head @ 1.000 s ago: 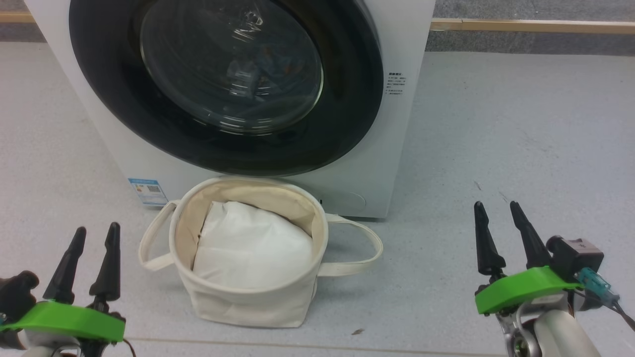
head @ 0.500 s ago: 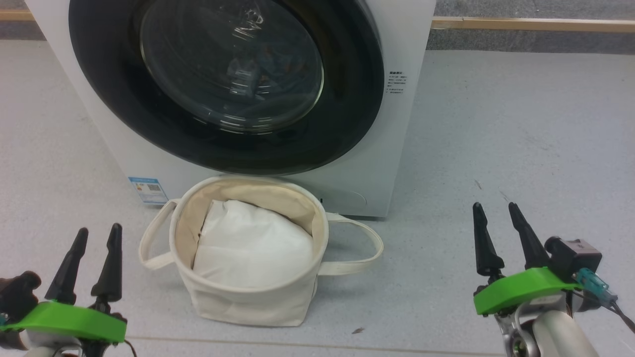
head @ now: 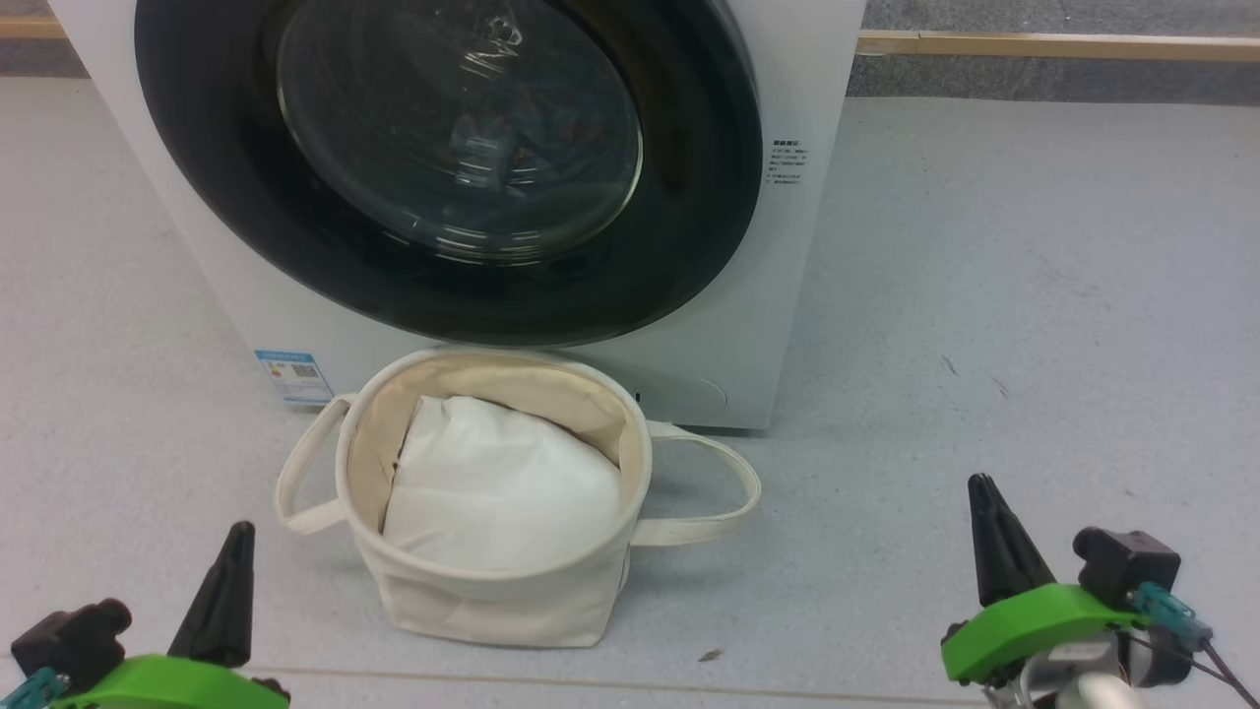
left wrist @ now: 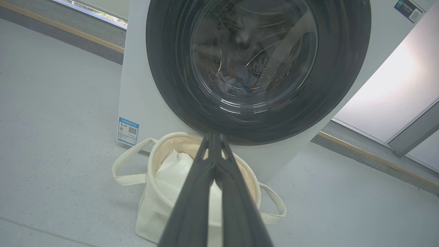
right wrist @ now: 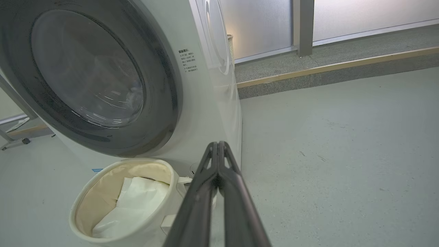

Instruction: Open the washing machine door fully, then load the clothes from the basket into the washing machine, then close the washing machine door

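Head view: the left gripper (head: 236, 556) and right gripper (head: 987, 532) sit low at either side, both pinched shut and empty. The basket (head: 492, 611) stands on the floor (head: 984, 295) between them, nearer the left, and the closed washing machine door (head: 448, 167) lies ahead of and above both. Left wrist view: the left gripper points over the basket toward the door's lower rim. Right wrist view: the door lies ahead and to the left of the right gripper, with the right front edge of the washing machine (right wrist: 209, 103) nearest it.
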Available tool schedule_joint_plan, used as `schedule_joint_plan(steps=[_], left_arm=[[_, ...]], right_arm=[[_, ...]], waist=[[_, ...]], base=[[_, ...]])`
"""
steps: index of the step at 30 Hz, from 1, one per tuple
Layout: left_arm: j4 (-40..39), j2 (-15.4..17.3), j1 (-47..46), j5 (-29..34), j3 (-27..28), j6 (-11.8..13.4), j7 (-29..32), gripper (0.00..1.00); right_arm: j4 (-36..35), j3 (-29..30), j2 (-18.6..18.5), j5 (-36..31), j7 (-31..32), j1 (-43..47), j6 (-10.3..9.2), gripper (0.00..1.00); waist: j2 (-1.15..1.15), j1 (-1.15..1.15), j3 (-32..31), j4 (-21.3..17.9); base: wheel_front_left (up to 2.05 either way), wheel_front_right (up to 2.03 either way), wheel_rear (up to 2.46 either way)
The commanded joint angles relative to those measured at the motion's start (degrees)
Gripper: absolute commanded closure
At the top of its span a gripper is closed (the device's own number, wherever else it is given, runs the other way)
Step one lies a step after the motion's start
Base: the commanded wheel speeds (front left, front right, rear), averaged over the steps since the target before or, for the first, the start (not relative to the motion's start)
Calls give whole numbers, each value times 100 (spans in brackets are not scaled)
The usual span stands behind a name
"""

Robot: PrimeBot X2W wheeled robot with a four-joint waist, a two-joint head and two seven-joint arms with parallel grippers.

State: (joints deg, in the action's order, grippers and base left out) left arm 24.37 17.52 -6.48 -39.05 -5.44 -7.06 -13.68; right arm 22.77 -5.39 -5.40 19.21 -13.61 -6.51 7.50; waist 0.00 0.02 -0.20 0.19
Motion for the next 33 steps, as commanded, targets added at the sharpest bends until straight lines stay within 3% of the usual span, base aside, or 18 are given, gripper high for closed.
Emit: schedule_joint_plan(steps=[1,33], left_arm=[[-197,129,-307,-88,110,-3,10,100],[-421,-294,-215,-1477,397,-13,542,100]], right_arm=[[-201,48,-1,121,26,-284,0,100],[-385,348,66,2029,550,-195,0,100]], waist=[[0,5,-3,-1],[0,-2,11,-6]], base=[[0,0,0],[0,0,0]])
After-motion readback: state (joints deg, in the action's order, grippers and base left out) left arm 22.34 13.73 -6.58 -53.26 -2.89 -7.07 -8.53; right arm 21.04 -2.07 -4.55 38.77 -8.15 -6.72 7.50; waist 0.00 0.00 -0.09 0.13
